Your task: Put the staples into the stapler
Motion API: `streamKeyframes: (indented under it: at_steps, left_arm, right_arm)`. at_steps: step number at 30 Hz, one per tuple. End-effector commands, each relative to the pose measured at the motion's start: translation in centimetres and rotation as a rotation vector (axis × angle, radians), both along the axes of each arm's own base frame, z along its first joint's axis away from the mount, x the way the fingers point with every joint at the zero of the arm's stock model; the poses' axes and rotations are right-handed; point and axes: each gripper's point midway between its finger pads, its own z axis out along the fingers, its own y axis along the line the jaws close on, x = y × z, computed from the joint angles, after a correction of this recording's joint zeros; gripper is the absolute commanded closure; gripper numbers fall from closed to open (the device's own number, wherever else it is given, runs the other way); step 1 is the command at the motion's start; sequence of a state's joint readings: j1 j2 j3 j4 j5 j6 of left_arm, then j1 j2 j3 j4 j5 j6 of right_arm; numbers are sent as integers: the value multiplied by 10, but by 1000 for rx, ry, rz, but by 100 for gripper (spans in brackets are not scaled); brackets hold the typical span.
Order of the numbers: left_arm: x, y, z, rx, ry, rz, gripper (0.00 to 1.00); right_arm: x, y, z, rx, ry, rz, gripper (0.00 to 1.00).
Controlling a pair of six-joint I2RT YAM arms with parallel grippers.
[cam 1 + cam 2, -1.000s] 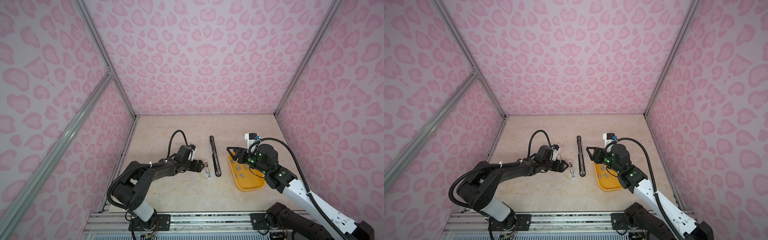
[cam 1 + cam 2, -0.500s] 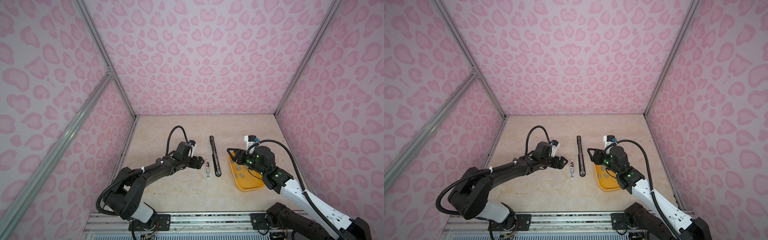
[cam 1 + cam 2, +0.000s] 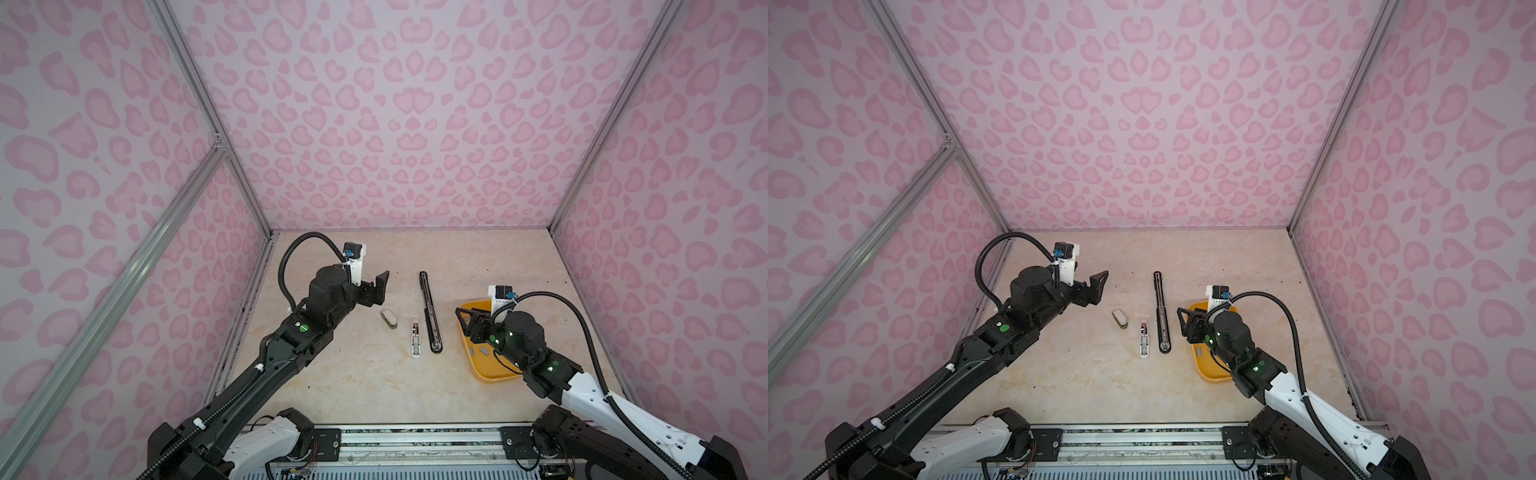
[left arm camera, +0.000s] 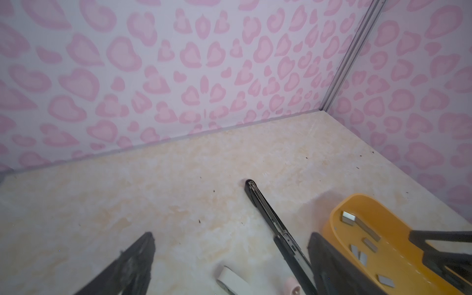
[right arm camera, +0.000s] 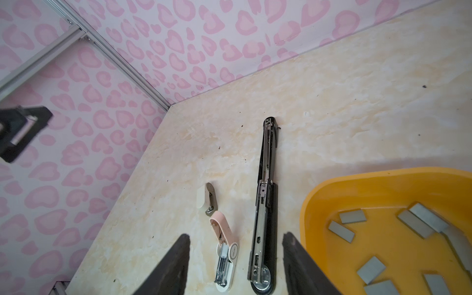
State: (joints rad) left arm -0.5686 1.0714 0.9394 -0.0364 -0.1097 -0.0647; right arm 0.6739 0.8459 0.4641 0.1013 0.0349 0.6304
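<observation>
Up and back goes the left claw (image 3: 1099, 286), jaws wide and empty, baring a white stapler (image 3: 389, 319). The right claw (image 3: 468, 322) hangs part-open, empty, by the tray (image 5: 306, 212) edge; staples (image 5: 352, 217) lie inside, none picked, black stapler (image 3: 428, 303) flat open, waiting.

- My left gripper (image 4: 231, 236) stands wide apart and holds nothing; bare beige table (image 4: 166, 204) shows between my fingers (image 4: 135, 263)
- A long black stapler (image 4: 268, 217) lies opened flat, just beside one finger
- An orange tray (image 4: 332, 227) beyond it holds scattered grey staples (image 4: 348, 218); the right gripper (image 4: 419, 246) hangs over it
- A small white stapler (image 4: 229, 279) and a pink stapler (image 4: 291, 287) tip are cut by the frame edge
</observation>
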Motion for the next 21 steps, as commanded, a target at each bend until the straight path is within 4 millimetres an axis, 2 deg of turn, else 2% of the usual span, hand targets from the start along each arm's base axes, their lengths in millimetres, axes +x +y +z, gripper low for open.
streamKeyframes:
  at_steps: [1,3,5,8,10,13,17,21]
  left_arm:
    - [21,0,34,374,-241,-34,8]
    - [38,5,20,611,-226,-44,9]
    - [50,9,-6,809,-181,-95,17]
    - [53,11,-55,1025,-127,-258,22]
    - [53,8,-83,1080,-124,-359,23]
    - [40,-4,-129,1126,-14,-585,28]
    - [25,-18,-168,1136,97,-797,35]
    - [-6,-18,-208,1186,151,-1030,52]
  right_arm:
    - [7,-5,9,-40,-90,-77,42]
    - [8,-4,5,-57,-82,-80,41]
    - [11,-6,2,-72,-72,-95,41]
    - [13,-7,0,-90,-69,-104,41]
    - [14,-8,0,-93,-71,-113,41]
    - [14,-11,0,-99,-76,-127,41]
    - [15,-15,2,-108,-84,-142,40]
    - [17,-23,2,-98,-78,-161,40]
